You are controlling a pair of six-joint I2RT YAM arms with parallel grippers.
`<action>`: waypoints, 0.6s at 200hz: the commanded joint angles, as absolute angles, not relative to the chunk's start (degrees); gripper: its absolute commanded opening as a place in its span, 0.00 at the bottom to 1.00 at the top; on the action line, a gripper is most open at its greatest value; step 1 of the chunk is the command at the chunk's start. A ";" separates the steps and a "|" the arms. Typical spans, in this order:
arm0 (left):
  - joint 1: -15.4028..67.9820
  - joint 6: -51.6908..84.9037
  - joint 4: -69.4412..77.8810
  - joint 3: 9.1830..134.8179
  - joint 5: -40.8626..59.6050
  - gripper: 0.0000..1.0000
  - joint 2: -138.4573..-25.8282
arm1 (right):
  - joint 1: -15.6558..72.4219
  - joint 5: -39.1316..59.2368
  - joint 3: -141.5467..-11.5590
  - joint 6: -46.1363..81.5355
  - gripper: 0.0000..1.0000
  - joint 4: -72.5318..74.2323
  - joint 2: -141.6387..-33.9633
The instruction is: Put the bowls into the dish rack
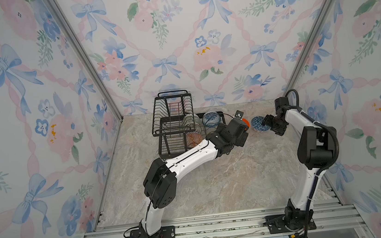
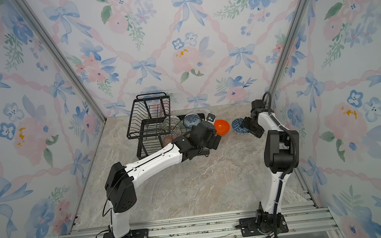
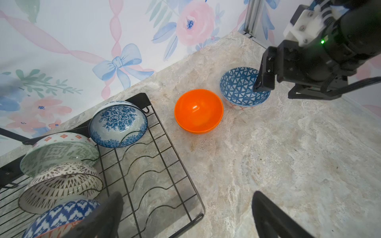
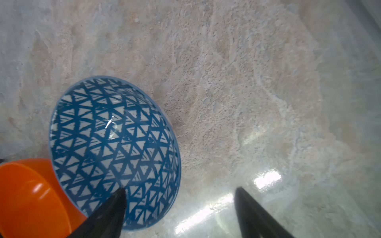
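The black wire dish rack (image 1: 172, 116) stands at the back. Its lower tray (image 3: 156, 164) holds several bowls on edge: blue-and-white floral (image 3: 118, 123), grey-green patterned (image 3: 57, 154), brown lattice (image 3: 59, 185) and a blue zigzag one with an orange inside (image 3: 61, 214). The plain orange bowl (image 3: 199, 110) and the blue geometric bowl (image 3: 241, 86) sit upright on the table, touching. My right gripper (image 4: 180, 189) is open and straddles the geometric bowl's (image 4: 113, 144) rim, one finger inside and one outside. My left gripper (image 3: 187, 194) hangs open over the tray's corner, short of the orange bowl.
The marble tabletop (image 1: 215, 182) stretches bare in front of both arms. Floral walls close in at the back and sides, with the rack's upper basket (image 1: 172, 107) against the back wall. The left forearm (image 1: 188, 156) lies across the rack's front.
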State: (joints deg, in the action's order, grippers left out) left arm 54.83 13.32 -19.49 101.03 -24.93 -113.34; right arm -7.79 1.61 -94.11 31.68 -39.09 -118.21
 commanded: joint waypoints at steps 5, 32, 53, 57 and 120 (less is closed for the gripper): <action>53.71 15.44 -19.78 101.07 -22.53 0.98 -113.65 | -8.27 2.62 -97.47 30.38 0.75 -40.32 -121.57; 52.90 15.98 -19.78 101.07 -21.75 0.98 -113.47 | -8.27 3.07 -99.11 29.18 0.65 -40.46 -124.04; 52.78 17.13 -19.80 100.20 -20.56 0.98 -113.14 | -8.26 2.52 -99.94 28.53 0.56 -40.24 -125.20; 52.70 17.41 -19.78 99.94 -20.36 0.98 -113.04 | -8.31 2.28 -100.16 28.44 0.55 -40.38 -125.51; 51.25 21.09 -19.78 98.10 -17.47 0.98 -112.34 | -8.27 1.08 -101.15 28.08 0.37 -40.52 -127.16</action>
